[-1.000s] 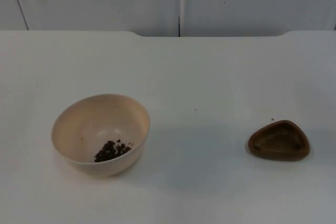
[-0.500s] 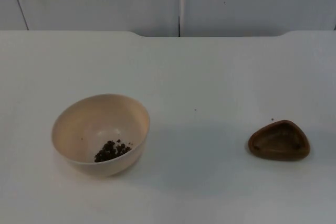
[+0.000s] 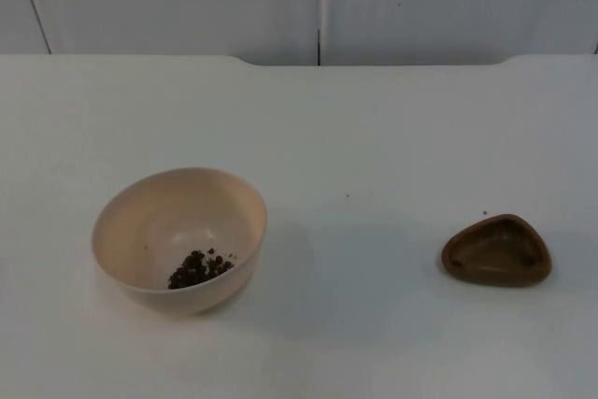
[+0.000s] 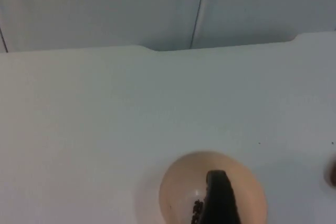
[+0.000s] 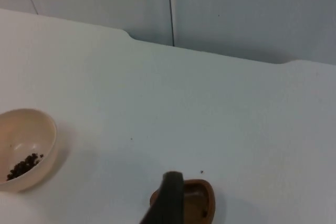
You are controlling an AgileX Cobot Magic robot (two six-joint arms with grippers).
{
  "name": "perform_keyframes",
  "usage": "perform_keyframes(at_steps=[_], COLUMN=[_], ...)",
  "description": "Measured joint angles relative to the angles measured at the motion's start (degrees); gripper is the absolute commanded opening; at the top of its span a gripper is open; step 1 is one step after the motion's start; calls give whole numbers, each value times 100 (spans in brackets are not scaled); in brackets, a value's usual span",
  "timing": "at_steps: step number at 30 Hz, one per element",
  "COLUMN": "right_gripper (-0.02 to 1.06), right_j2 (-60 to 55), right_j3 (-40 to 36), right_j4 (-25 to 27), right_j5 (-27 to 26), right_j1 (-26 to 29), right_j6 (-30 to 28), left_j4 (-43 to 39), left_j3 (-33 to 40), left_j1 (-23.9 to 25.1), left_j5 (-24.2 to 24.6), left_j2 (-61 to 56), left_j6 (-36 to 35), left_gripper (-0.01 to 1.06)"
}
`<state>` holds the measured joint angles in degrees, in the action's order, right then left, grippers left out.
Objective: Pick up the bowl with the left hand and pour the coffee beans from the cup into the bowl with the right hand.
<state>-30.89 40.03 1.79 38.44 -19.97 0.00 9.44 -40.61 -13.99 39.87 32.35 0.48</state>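
Apparently nothing shifted over the last second: bowl [image 3: 179, 238] and cup [image 3: 496, 249] exactly where they were, well apart on the table [image 3: 374, 137]. Beans [image 3: 199, 267] already in the bowl, cup seemingly empty, so pour likely finished. Left gripper [image 4: 219, 203] hanging above the bowl, right gripper [image 5: 167, 198] above the cup, neither object held; open or closed impossible to tell for either gripper.

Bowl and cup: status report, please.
Bowl on table, coffee beans inside. Brown cup empty, apart at right. Both grippers high above; nothing in the way.
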Motion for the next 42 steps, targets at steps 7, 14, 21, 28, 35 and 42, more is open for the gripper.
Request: perform_keyframes(at_steps=[7, 14, 21, 28, 35, 42], right_gripper=[78, 78, 78, 78, 78, 78], right_j2=[956, 2004, 2763, 3071, 3071, 3071], right_j3=[-228, -261, -261, -273, -713, -1039], right_j4=[0, 0, 0, 0, 0, 0], right_j5=[319, 1047, 1610, 2369, 2485, 2441], right_j1=[0, 0, 0, 0, 0, 0], right_j6=[-64, -411, -484, -483, -401, -287], left_j4=[125, 134, 134, 111, 66, -209], left_j3=[133, 393, 687, 687, 687, 687], left_j1=[0, 0, 0, 0, 0, 0], left_j5=[567, 1079, 1419, 2011, 2135, 2171], left_j2=[-814, -1661, -2301, -2941, -3199, -3212], left_j6=[470, 702, 764, 802, 813, 813], left_gripper=[57, 57, 57, 57, 57, 57])
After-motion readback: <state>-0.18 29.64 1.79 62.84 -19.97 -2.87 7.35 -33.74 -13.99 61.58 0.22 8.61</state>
